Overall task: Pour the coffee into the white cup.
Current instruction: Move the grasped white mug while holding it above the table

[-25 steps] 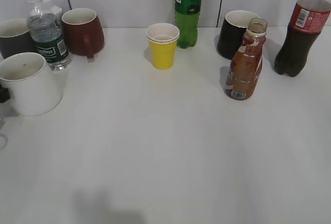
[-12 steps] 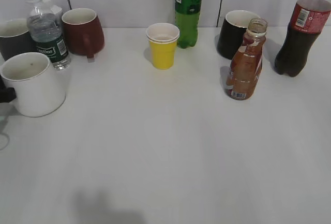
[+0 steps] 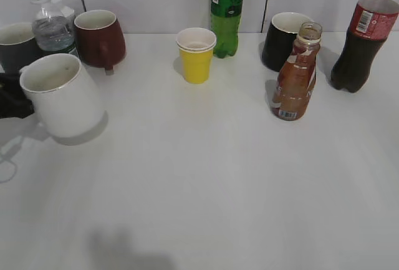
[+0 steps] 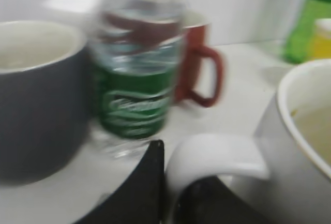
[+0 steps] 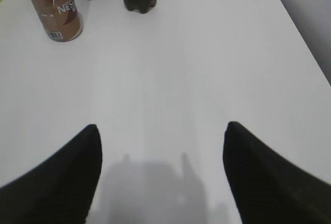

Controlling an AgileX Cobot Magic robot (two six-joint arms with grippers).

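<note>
The white cup [image 3: 62, 95] is lifted and tilted at the left of the exterior view. My left gripper [image 3: 14, 98] is shut on its handle [image 4: 212, 157]; in the left wrist view the black fingers [image 4: 173, 190] clamp that handle and the cup's body [image 4: 305, 146] fills the right. The coffee bottle [image 3: 297, 73], uncapped with brown liquid, stands at the right; it also shows in the right wrist view [image 5: 54, 6]. My right gripper [image 5: 161, 141] is open and empty above bare table, out of the exterior view.
A water bottle [image 3: 51, 24], grey mug [image 3: 15, 45] and dark red mug [image 3: 100, 38] stand at the back left. A yellow paper cup [image 3: 196, 55], green soda bottle [image 3: 226, 11], black mug [image 3: 283, 40] and cola bottle [image 3: 363, 39] line the back.
The white cup has risen off the table, tilted and moved right and forward, held by my left gripper. The coffee bottle and right gripper have not moved.
</note>
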